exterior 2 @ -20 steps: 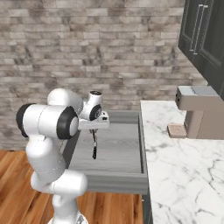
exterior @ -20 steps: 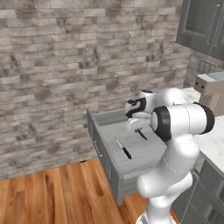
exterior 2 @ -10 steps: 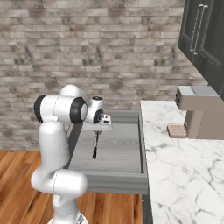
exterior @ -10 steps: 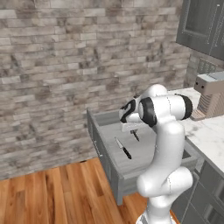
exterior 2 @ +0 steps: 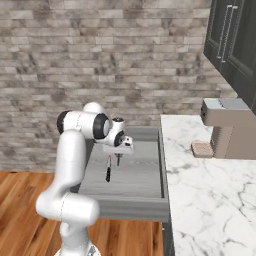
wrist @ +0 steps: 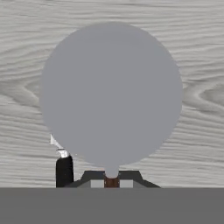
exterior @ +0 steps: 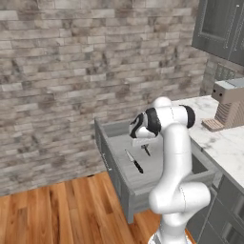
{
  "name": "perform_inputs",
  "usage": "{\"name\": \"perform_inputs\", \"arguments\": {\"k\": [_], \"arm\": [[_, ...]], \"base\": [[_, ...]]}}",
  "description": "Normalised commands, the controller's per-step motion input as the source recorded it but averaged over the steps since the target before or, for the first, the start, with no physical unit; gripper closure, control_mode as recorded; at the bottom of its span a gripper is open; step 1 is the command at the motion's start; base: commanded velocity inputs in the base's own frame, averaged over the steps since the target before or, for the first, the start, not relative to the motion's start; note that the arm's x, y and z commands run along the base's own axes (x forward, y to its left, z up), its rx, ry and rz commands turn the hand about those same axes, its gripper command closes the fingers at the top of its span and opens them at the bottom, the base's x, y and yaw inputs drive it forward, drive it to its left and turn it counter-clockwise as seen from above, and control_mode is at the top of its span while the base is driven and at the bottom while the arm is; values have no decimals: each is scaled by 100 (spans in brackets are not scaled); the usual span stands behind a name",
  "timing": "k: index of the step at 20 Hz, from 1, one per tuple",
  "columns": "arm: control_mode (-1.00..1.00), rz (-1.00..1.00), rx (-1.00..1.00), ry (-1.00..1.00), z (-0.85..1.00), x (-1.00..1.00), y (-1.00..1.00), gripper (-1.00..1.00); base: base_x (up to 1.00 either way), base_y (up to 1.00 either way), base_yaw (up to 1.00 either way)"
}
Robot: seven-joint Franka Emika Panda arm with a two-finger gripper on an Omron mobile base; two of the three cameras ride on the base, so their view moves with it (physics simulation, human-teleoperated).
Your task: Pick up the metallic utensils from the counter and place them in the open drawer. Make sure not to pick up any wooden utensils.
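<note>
My gripper [exterior: 144,141] [exterior 2: 120,148] hangs over the open drawer [exterior: 164,167] [exterior 2: 142,177], shut on the handle of a slim metal spoon [exterior: 147,151] [exterior 2: 118,159] that points down at the drawer floor. In the hand view the spoon's round grey head [wrist: 111,94] covers most of the drawer's grey wood-grain floor [wrist: 197,65]. A black-handled knife [exterior: 135,162] [exterior 2: 108,170] [wrist: 64,169] lies flat in the drawer, just beside the spoon. The white marble counter [exterior: 224,143] [exterior 2: 210,190] runs to the right. The wooden utensils are out of view.
A tan coffee machine [exterior: 231,102] [exterior 2: 227,127] stands on the counter by the wall. Dark upper cabinets [exterior: 221,26] [exterior 2: 235,45] hang above it. A brick wall backs the drawer, and wooden floor [exterior: 57,214] lies to the left.
The arm's upper links have swung upright, and the hand has come down a little over the drawer with the spoon still in it. The knife has not moved.
</note>
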Motion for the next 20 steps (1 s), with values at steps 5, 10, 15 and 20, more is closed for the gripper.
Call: {"name": "perform_inputs", "arguments": {"k": [5,10,15,20], "arm": [[-100,0,0,0,-59,36,-9,100],[-100,0,0,1,-59,19,0,100],[-100,0,0,1,-51,17,0,100],[-100,0,0,0,-45,9,0,100]], "base": [[0,0,0],[0,0,0],[0,0,0],[0,0,0]]}}
